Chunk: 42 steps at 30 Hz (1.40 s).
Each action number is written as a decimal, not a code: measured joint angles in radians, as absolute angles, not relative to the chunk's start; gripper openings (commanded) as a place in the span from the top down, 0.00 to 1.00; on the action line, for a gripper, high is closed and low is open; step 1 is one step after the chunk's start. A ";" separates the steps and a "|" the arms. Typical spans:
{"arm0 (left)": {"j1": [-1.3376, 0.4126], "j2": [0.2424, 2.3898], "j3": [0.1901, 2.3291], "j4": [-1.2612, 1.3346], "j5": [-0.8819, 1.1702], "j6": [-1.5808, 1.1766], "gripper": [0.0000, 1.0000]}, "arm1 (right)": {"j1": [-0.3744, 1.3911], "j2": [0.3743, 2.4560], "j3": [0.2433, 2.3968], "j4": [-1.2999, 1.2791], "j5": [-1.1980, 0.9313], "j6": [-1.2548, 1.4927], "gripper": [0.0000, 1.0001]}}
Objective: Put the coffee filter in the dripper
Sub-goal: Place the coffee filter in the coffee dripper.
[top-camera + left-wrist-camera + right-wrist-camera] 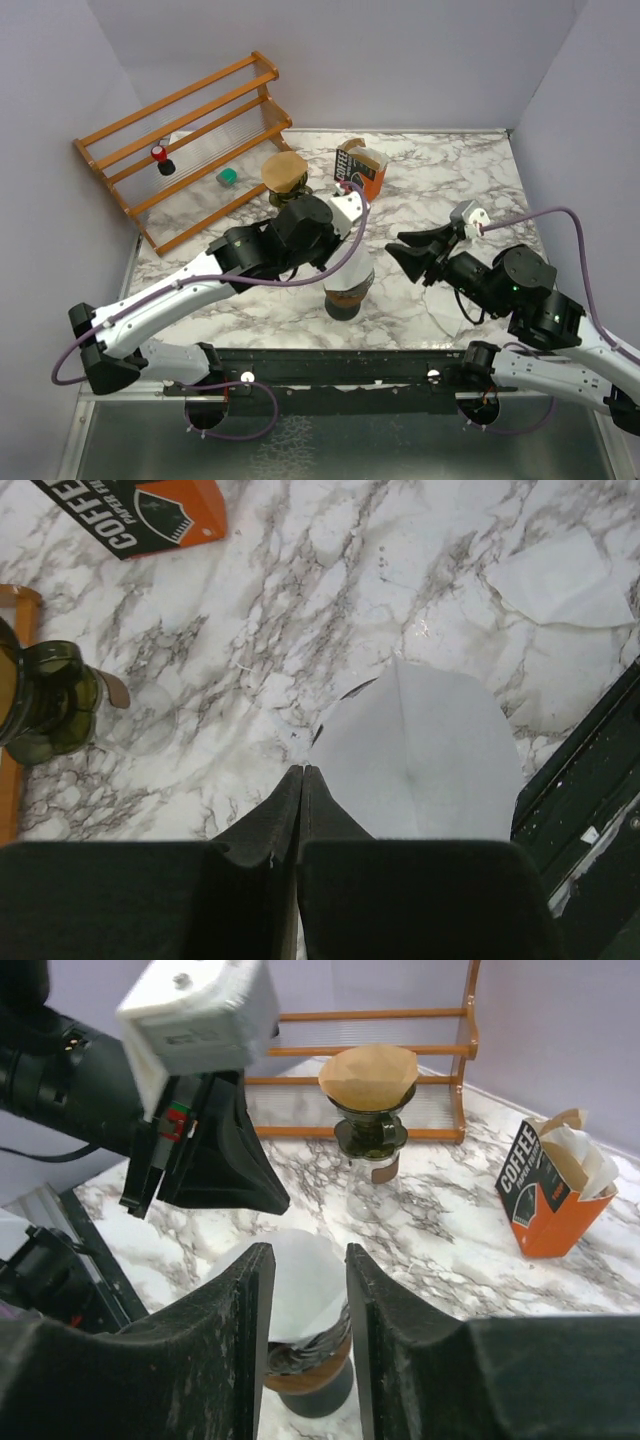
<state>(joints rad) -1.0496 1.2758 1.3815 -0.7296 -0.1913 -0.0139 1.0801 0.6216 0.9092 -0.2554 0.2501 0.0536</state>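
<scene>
While your left gripper (302, 776) has its fingers pressed flat together right at the edge of the white filter (425, 755), I can't tell whether any paper is caught between them. The filter stands opened up inside the dark dripper (305, 1372) near the middle of the marble table (470, 180). Your right gripper (400, 246) hovers just beside it, jaws spread, holding nothing. Further back you have a second dripper (370, 1132) with a brown filter (372, 1078) on a glass jug (372, 1192), an orange filter box (362, 170) beside it, and a wooden rack (180, 150) at the back left
</scene>
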 measured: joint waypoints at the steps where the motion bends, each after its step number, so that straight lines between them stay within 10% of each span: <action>1: -1.050 1.256 1.370 -0.714 -0.204 -0.014 1.00 | 1.080 0.649 0.935 -0.255 0.250 0.071 0.69; 7: -1.050 1.068 1.233 -0.587 -0.282 -0.015 1.00 | 1.080 0.767 0.997 -0.287 0.249 0.128 0.99; 42: -1.050 0.786 0.900 -0.352 -0.334 -0.033 1.00 | 1.080 1.074 0.873 -0.359 0.208 0.310 0.99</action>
